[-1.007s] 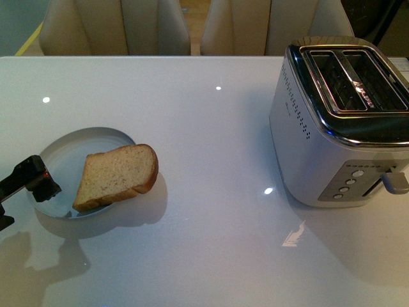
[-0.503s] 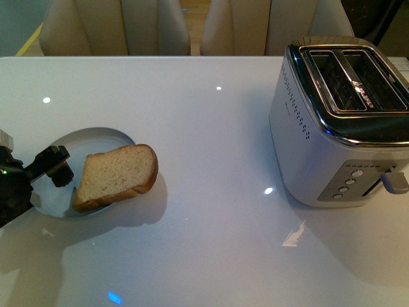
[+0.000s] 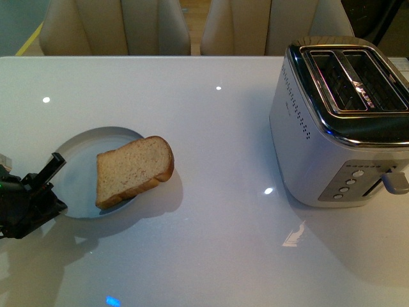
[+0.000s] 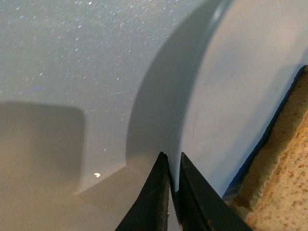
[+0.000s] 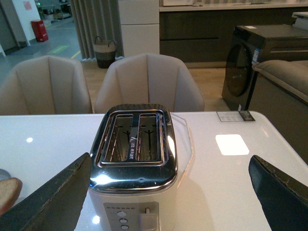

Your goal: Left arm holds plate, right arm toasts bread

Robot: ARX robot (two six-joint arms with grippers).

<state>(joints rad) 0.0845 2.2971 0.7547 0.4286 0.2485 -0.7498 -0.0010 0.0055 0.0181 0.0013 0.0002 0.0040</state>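
Near the left edge of the glossy white worktop (image 3: pixel 211 249) sits the round pale blue-grey plate (image 3: pixel 75 157). The black wedge-jawed left gripper (image 4: pixel 172 166) has its 2 fingers clamped on the plate's rim. 1 slice of light brown wholemeal bread (image 3: pixel 131 169) lies on the plate, rounded end overhanging toward the worktop's middle. The right gripper (image 5: pixel 173 192), fingers wide apart, faces the silver 2-slot toaster (image 3: pixel 339 121) at the right edge.

I'm working in what looks like a home-style kitchen and dining area. A glossy white bench (image 5: pixel 226 192) carries a chrome two-slot toaster (image 5: pixel 134 144). Cream padded chairs (image 5: pixel 149 82) sit behind it, with dark cabinets (image 5: pixel 197 33), a black front-loading washer (image 5: pixel 250 57), a woven basket (image 5: pixel 106 50) and a sofa (image 5: pixel 284 72) beyond.
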